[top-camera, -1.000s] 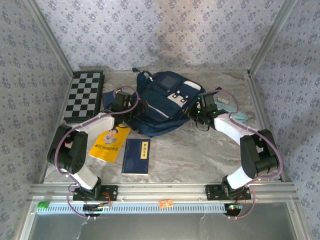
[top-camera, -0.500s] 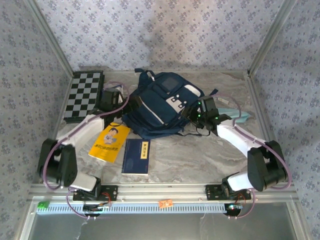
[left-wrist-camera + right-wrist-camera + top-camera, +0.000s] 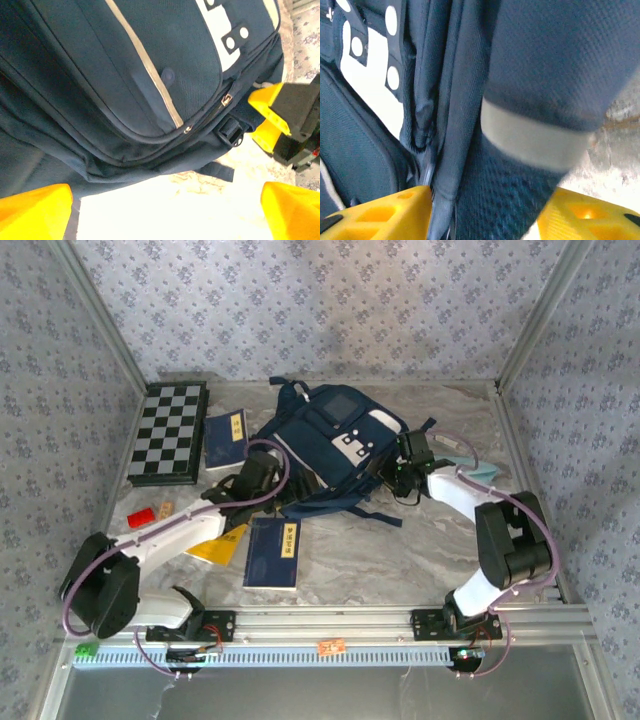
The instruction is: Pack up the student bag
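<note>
Student bag (image 3: 335, 445): lies toward 12 o'clock on the table (image 3: 400, 550).
My left claw (image 3: 165, 205): spread wide, empty, at its 7 o'clock.
My right claw (image 3: 485, 210): straddles side fabric at 3 o'clock; I cannot tell if it pinches.
Risk: loose fabric slips free and the bag drags.

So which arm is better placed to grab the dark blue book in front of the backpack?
Probably the left: the left gripper hangs open nearer the dark blue book, while the right gripper, across the student bag, has bag fabric between its fingers.

You can pass over bare tabletop (image 3: 400, 550) right of the blue book (image 3: 272, 552); the student bag (image 3: 330, 455) blocks the middle
</note>
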Controlling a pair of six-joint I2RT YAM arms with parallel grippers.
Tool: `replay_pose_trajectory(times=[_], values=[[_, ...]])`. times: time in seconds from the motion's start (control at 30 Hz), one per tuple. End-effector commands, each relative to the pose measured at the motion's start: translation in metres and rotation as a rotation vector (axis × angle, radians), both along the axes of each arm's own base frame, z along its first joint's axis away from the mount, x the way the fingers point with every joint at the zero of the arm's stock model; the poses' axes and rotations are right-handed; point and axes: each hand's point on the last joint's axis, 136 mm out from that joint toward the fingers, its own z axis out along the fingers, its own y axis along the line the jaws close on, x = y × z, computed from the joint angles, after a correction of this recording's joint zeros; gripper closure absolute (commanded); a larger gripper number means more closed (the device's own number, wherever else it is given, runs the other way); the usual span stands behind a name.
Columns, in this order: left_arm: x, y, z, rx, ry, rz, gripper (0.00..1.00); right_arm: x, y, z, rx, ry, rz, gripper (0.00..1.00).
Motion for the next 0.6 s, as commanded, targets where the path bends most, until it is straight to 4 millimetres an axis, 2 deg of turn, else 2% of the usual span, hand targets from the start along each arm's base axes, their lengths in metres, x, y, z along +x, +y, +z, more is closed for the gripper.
replay_pose_trajectory(times=[0.0,0.1,0.23,0.3,0.43,0.57], values=[[0.010,-0.009,-0.014,-0.027,0.000,0.050,0.04,0.017,0.004,0.006,0.004,-0.016,0.002,0.52],[0.018,-0.014,-0.028,-0.019,0.015,0.067,0.04,0.027,0.007,0.009,0.011,-0.034,0.009,0.67],[0.032,-0.017,-0.032,0.017,-0.020,0.084,0.04,0.037,0.012,0.024,0.040,-0.083,0.023,0.90],[0.040,-0.016,-0.033,0.043,-0.041,0.090,0.04,0.040,0.014,0.033,0.038,-0.106,0.036,0.97],[0.062,-0.014,-0.034,0.070,-0.084,0.099,0.04,0.037,0.017,0.050,0.067,-0.127,0.065,1.00],[0.094,-0.004,-0.024,0.081,-0.138,0.115,0.05,0.031,0.027,0.059,0.111,-0.141,0.074,1.00]])
